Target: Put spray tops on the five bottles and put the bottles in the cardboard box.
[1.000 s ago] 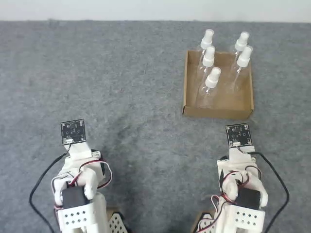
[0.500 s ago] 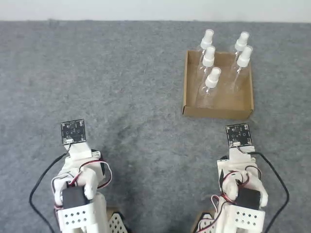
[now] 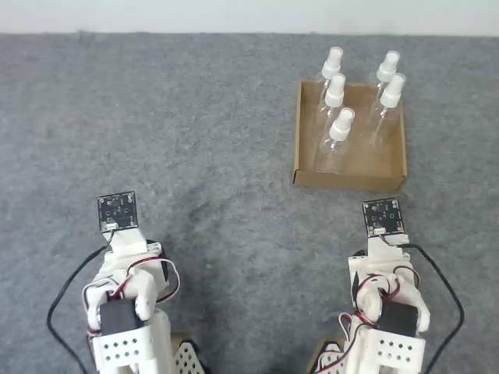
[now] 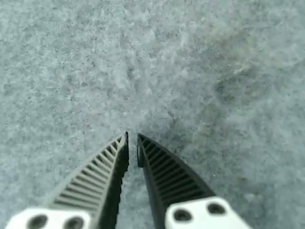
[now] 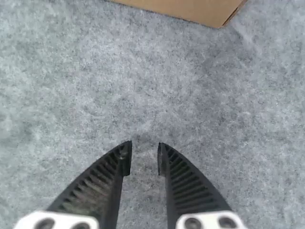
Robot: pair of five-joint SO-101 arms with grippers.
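— Where do we find the five bottles [image 3: 337, 144]?
— All upright inside the cardboard box [image 3: 349, 181], toward the far right corner of the grey tabletop [image 3: 195, 117]. Each wears a white spray top [image 3: 341, 123].
— And our grippers?
— Both hang low at the near edge. We see the left gripper [image 4: 132, 139] with jaws almost together, empty. The right gripper [image 5: 144, 148] has jaws a little apart, empty too, and the box's near wall lies ahead of it.
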